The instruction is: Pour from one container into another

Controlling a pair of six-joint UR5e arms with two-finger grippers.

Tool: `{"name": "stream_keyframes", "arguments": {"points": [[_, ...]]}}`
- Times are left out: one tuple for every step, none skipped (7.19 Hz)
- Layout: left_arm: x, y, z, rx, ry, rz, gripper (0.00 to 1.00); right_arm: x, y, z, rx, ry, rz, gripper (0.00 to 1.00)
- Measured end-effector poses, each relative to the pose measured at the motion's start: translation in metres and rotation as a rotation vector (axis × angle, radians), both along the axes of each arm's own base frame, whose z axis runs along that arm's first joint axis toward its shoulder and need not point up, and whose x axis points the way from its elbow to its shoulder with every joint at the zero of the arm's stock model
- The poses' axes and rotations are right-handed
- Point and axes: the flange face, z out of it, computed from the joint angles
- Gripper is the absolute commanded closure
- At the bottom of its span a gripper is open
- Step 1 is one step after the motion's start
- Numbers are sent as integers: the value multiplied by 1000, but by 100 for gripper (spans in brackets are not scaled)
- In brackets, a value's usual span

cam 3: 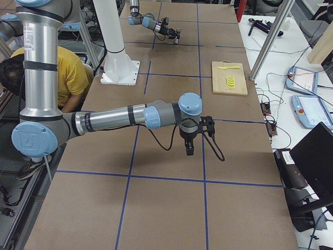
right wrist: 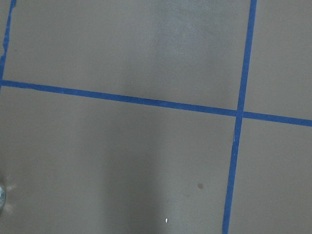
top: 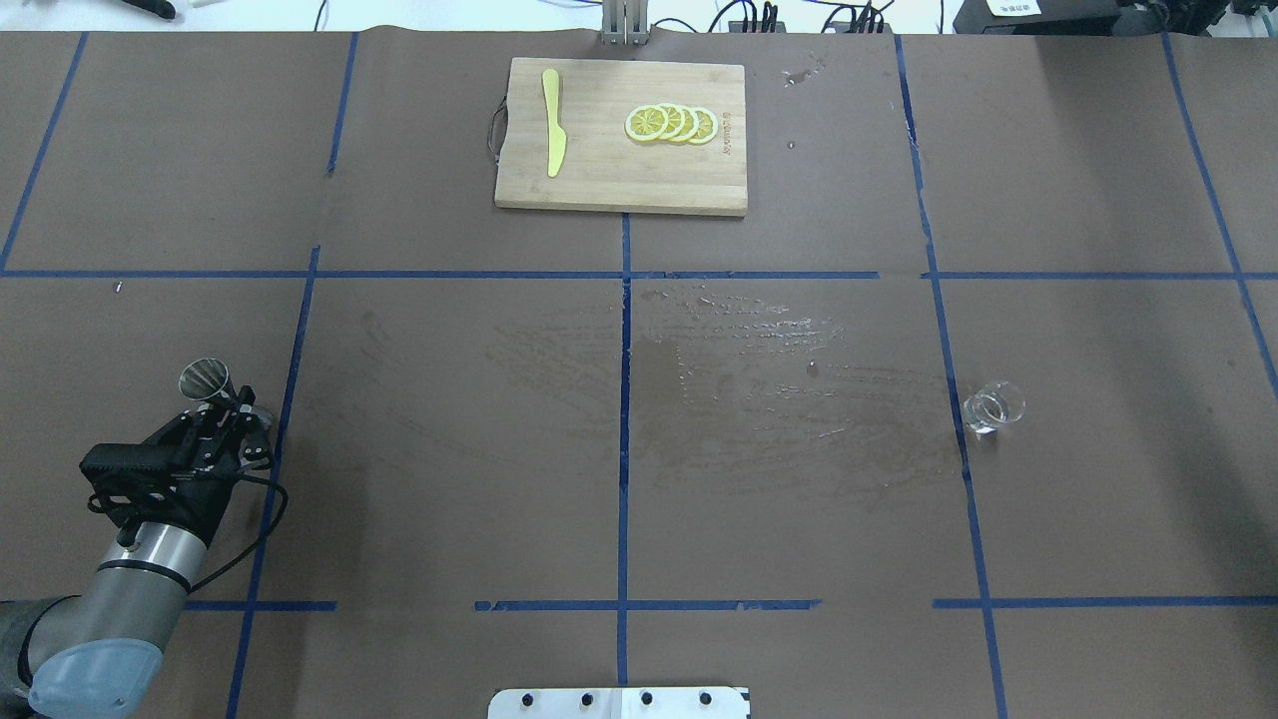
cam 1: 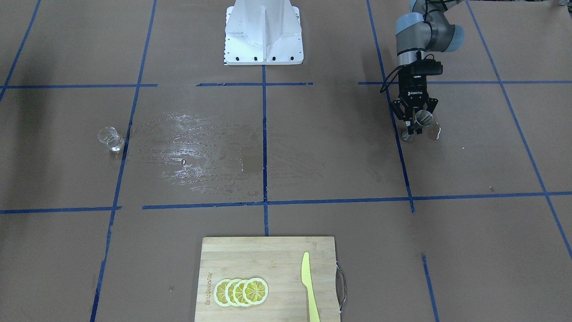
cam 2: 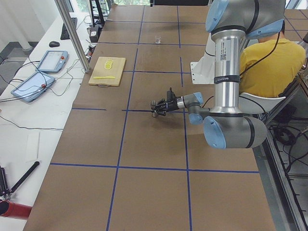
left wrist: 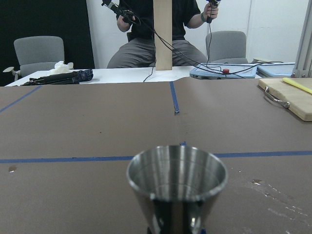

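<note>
Left gripper is clenched on the steel jigger, reaching out low and nearly level over the bench. The jigger is upright with its open mouth up; the left wrist view shows no liquid in the upper cone. Cannot tell whether its foot touches the bench. It sits just to the robot's left of a lengthwise blue tape line, with bare bench on all sides. Right gripper shows only in the exterior right view, hanging fingers-down over bare bench near the right end; cannot tell if it is parted or closed. Glass cup stands alone on the robot's right half, just beside another tape line and well apart from the jigger. A wet patch lies between them, spreading across the centre line. At the far edge, opposite the robot, is a cutting board with lemon slices and a yellow knife, well apart from both vessels.
</note>
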Motion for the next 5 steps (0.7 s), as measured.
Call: {"name": "stream_keyframes", "arguments": {"points": [[-2,0,-3,2,2,0,100,0,0,0,0,0,0,0],[-4,-1,-6,3,6,-2,100,0,0,-1,1,-2,0,0],[-6,-1,-10,5,14,-4,100,0,0,-2,2,-4,-1,0],[-7,-1,-16,7,26,-5,100,0,-1,-3,6,-6,-1,0],[-9,-1,-23,10,41,-5,100,-1,-2,-7,26,-9,-2,0]]}}
